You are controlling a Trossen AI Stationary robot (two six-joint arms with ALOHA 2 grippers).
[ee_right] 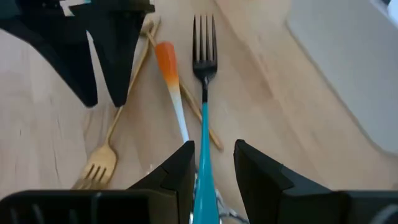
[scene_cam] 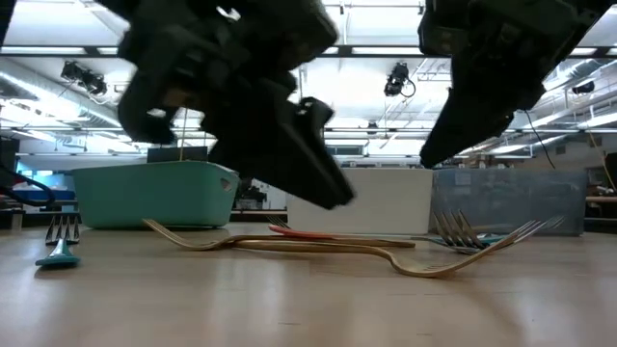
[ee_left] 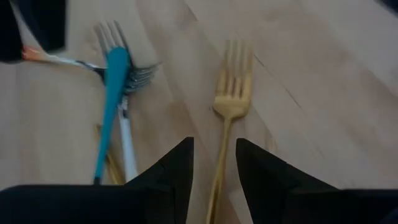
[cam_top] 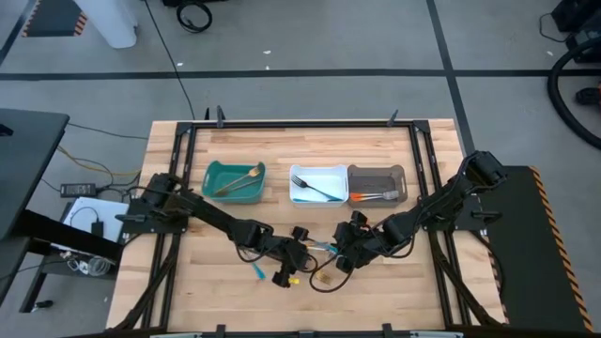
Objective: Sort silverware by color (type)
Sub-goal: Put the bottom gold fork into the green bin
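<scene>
Left gripper [ee_left: 212, 163] fingers straddle gold fork [ee_left: 230, 99] handle; right gripper [ee_right: 211, 163] fingers straddle blue-handled fork [ee_right: 204, 93]; neither clamped. Pile mid-table, near bins. Risk: crossed orange-handled utensil [ee_right: 171, 81] drags along; grippers close together, may collide.

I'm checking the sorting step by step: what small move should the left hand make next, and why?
Probably lower and close the left hand on the gold metal fork: its fingers stand open astride the fork's handle, which lies on the wooden table, not yet gripped.

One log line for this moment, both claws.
left claw: open, straddling gold fork | right claw: open, straddling blue-handled fork | neither lifted
</scene>
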